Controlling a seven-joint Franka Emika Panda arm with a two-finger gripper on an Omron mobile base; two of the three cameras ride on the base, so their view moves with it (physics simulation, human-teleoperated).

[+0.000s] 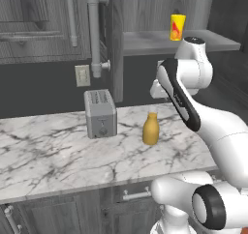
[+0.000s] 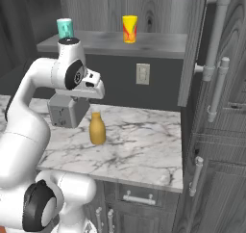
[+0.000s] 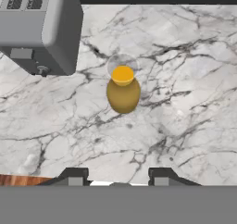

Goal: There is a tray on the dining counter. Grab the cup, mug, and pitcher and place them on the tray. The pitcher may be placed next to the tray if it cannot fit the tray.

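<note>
Hand (image 3: pixel 118 176) above upright pitcher (image 3: pixel 123 90)

White robot arm bent at the elbow, wrist tipped downward; gripper (image 3: pixel 118 176) points down, its two dark fingertips (image 3: pixel 74 174) parted.

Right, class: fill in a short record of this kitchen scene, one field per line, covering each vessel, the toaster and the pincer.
pitcher: mustard yellow, upright on the marble worktop, right of the toaster in the left base view
toaster: grey, on the same worktop, apart from the pitcher
cup: yellow with a red mark, upright on the grey shelf above
mug: teal, on the same shelf, partly hidden by the arm
pincer: above the worktop, looking down at the pitcher, jaws apart, holding nothing
</note>
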